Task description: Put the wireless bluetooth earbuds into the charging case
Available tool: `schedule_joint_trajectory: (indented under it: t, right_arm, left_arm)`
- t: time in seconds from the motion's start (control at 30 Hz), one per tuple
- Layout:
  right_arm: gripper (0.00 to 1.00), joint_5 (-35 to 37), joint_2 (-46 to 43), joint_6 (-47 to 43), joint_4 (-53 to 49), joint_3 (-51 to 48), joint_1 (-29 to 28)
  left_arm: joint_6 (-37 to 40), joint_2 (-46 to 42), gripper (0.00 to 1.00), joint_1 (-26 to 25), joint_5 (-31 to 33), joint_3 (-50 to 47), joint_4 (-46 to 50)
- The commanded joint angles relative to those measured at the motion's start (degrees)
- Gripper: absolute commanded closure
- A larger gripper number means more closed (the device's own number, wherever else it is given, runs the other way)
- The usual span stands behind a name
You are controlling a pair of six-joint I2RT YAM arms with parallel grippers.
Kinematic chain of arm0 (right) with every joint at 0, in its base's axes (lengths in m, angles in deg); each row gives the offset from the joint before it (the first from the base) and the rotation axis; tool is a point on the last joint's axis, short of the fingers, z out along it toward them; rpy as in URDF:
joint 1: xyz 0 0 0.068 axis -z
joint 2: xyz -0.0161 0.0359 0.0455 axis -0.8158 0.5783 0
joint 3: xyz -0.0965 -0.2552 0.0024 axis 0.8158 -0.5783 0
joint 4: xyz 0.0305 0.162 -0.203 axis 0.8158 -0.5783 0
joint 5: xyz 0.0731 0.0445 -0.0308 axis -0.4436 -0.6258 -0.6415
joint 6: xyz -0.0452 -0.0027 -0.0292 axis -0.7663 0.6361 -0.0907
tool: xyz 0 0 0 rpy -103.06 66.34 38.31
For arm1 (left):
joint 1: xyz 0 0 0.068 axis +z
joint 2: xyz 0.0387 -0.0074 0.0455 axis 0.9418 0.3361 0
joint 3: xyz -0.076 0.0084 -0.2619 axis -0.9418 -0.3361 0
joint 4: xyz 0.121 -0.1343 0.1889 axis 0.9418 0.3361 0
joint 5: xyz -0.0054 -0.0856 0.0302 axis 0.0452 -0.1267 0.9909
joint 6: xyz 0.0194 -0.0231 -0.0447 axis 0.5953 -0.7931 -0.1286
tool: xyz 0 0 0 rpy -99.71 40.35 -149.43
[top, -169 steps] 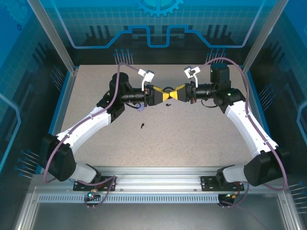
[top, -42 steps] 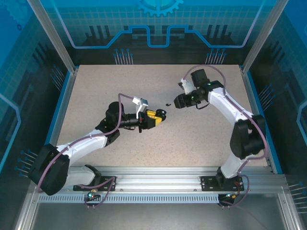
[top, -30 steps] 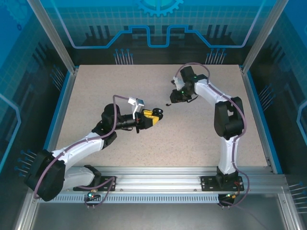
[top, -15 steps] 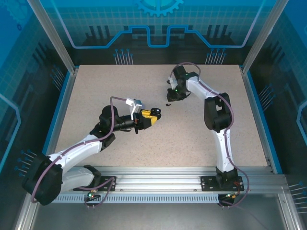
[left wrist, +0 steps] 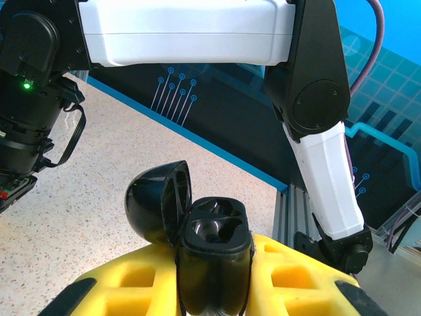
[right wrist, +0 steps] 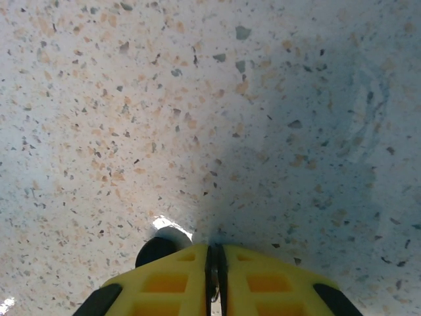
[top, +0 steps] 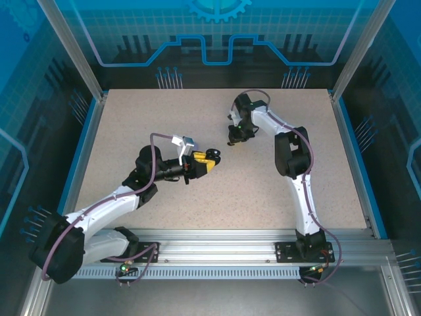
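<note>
My right pincer point(right wrist: 214, 255) has just moved. A little while ago it hung high above the table, toward the far edge and a bit right of the middle. Now my right arm has dropped down to the spot where a tiny black earbud point(right wrist: 156, 251) lay. In the last moment its two yellow fingers point(right wrist: 263, 283) snapped together. They are pressed tight, with just a thin dark line between them, and the tips sit right down at the table top. The earbud peeks out as a small round black thing just beside the finger on the left of my wrist view. It touches that finger and is not in the line between the two. So I think the pinch may have missed, or caught only a bit of the stem; I cannot tell which. If it missed, I will need to open up and try again before anything can go in the case. My left pincer point(left wrist: 214, 280) has pulled back a little toward the near edge and waits near the middle of the table. It is closed snugly on the black charging case point(left wrist: 214, 230), which stands between its fingers with its lid point(left wrist: 158, 204) flipped open to one side. Both little holes in the case look empty, so no earbud is in yet.
</note>
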Motion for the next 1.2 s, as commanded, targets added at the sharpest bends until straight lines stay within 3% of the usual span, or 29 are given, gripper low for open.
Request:
schedule_joint_trajectory:
  t: [0.0,0.53,1.17]
  right_arm:
    - [0.86,0.84,0.62,0.60,-3.11,0.72,-0.99]
    - [0.84,-2.54,-4.89,-1.16,-2.56,-7.89,-2.40]
    - [0.79,-5.82,-8.83,-0.15,-0.80,-6.34,-2.69]
  left_arm:
    - [-0.14,-1.35,0.93,0.41,0.74,-0.88,-0.44]
    - [0.00,-2.99,0.93,0.42,1.40,-1.58,0.13]
    - [-0.06,-2.92,0.93,0.40,2.12,-1.84,-0.03]
